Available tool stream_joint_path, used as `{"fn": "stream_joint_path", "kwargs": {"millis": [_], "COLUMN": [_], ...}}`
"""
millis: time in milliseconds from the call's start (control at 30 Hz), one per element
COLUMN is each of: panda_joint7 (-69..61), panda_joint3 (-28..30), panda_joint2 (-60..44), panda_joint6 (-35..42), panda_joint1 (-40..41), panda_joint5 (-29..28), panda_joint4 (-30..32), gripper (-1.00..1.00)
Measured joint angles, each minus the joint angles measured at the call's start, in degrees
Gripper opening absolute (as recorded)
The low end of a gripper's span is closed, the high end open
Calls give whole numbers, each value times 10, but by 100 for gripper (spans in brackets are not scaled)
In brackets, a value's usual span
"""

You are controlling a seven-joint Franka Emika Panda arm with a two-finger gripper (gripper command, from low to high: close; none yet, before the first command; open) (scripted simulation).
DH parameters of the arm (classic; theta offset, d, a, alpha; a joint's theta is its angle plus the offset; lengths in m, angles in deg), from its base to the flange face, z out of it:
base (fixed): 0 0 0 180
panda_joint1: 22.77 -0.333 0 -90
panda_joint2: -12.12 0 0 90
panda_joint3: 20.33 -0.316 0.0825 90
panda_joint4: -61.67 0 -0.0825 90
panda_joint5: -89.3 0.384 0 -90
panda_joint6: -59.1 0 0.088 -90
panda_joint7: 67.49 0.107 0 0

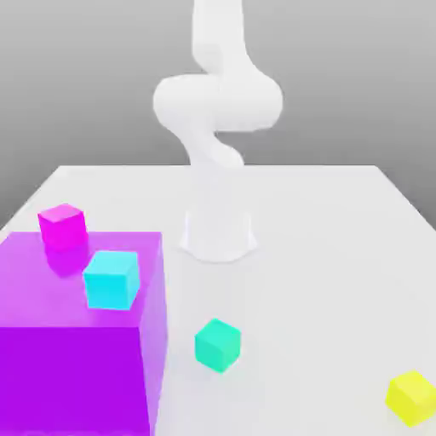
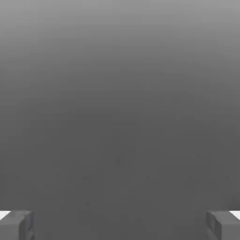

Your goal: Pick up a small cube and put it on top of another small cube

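Observation:
Several small cubes lie on the white table (image 1: 324,255). A magenta cube (image 1: 61,226) sits at the far edge of a big translucent purple block (image 1: 77,358), and a cyan cube (image 1: 111,279) appears on that block's top face. A teal cube (image 1: 217,344) rests on the table just to the exterior view's right of the block. A yellow cube (image 1: 411,397) lies at the near right corner. In the hand view my gripper (image 2: 120,226) is open, its grey fingertips (image 2: 16,225) wide apart with nothing between them, facing plain grey background.
The white arm (image 1: 217,102) rises from its base (image 1: 218,234) at the table's middle back and leaves the exterior view at the top. The purple block fills the near left corner. Bare table stretches across the exterior view's right.

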Motion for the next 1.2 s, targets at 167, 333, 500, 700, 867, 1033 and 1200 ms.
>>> {"fn": "stream_joint_path", "kwargs": {"millis": [167, 333, 500, 700, 867, 1033, 1200], "panda_joint7": [-116, -235, -369, -514, -565, -564, -541], "panda_joint3": [39, 75, 111, 100, 16, 16, 42], "panda_joint2": [-98, -197, -308, -450, -552, -552, -508], "panda_joint6": [-73, -144, -224, -329, -413, -411, -376], "panda_joint1": [-38, -72, -105, -108, -39, -39, -57], "panda_joint5": [-10, -15, -16, 37, 102, 101, 69], "panda_joint4": [77, 154, 236, 291, 275, 275, 283], "gripper": [0, 0, 0, 0, -100, -100, -100]}}
